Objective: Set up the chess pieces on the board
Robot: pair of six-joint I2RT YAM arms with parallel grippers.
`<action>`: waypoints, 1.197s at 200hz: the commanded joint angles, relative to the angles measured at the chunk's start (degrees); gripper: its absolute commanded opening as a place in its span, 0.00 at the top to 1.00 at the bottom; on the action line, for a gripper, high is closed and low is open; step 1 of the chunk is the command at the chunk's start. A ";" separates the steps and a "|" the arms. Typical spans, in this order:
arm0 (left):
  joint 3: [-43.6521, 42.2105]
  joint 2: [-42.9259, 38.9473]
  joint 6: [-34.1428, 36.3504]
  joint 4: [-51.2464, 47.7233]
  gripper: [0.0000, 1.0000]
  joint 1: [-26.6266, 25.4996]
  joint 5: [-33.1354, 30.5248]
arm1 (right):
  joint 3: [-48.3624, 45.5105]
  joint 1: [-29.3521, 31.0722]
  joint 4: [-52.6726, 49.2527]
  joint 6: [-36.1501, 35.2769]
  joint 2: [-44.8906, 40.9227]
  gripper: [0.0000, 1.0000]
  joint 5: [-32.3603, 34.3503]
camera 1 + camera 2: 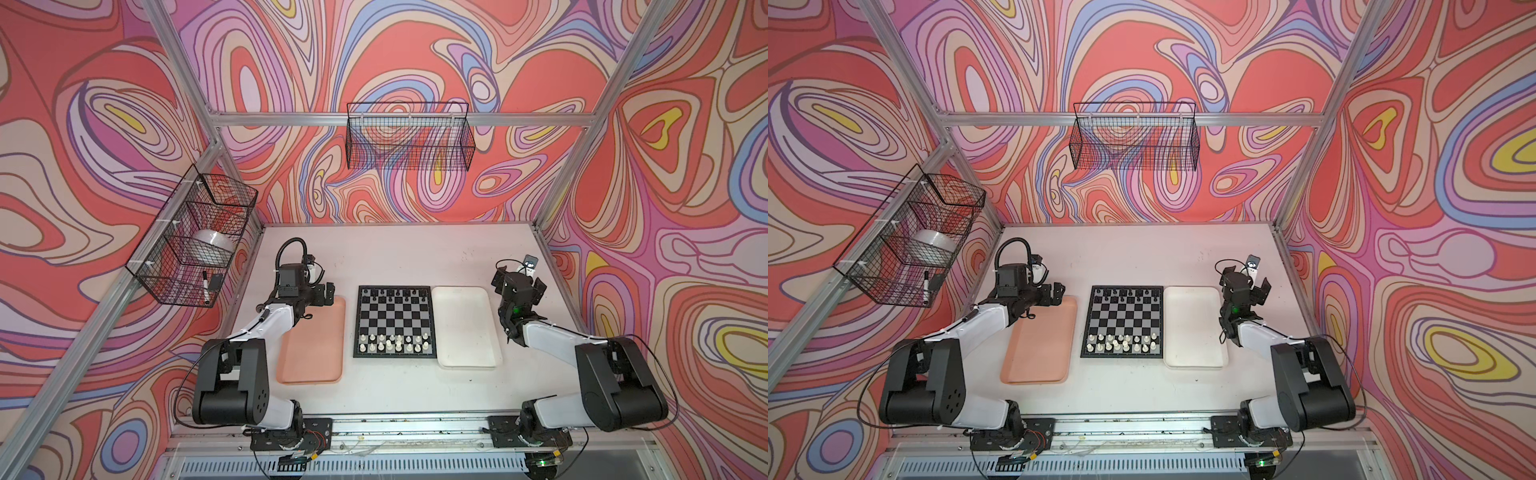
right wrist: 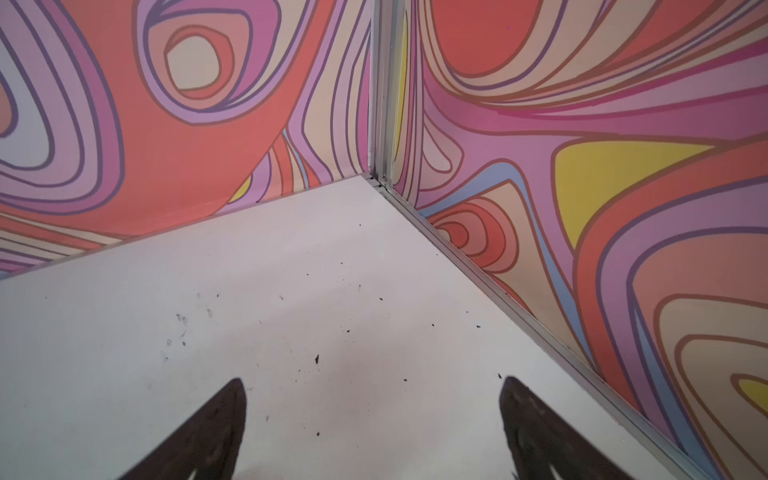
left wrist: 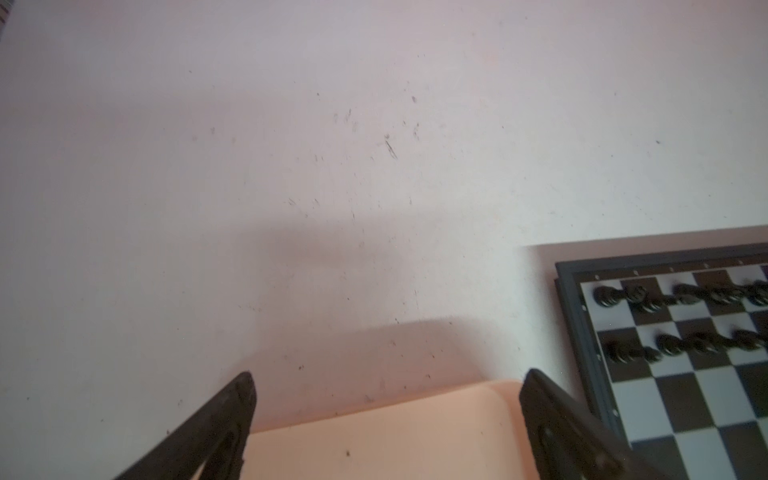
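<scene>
1. On the counter (image 1: 395, 257), the board (image 1: 395, 320) lies between a pink tray (image 1: 311, 353) and a white tray (image 1: 465, 332).
2. Black chess pieces (image 1: 392, 296) line its two far rows; white chess pieces (image 1: 392, 344) stand in its two near rows, unevenly spaced.
3. Left tool (image 3: 386, 382) hangs over the pink tray's far end, jaws spread wide, holding nothing.
4. Right tool (image 2: 374, 386) hangs above bare counter beyond the white tray, spread wide, empty.

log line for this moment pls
left hand: open, empty, at pink tray corner | right hand: open, empty | chess pieces: on board
</scene>
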 commanded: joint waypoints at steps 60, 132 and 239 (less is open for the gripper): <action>-21.55 3.66 -1.93 48.05 0.00 1.28 -6.90 | -10.64 -0.30 31.89 -5.11 10.58 0.02 -1.99; -19.85 4.41 -2.66 45.27 0.00 1.29 -8.57 | -8.23 -2.88 28.00 -7.89 12.80 0.02 -20.13; -19.38 4.48 -2.79 44.61 0.00 1.22 -8.46 | -4.53 -5.47 22.75 -6.27 15.36 0.01 -23.92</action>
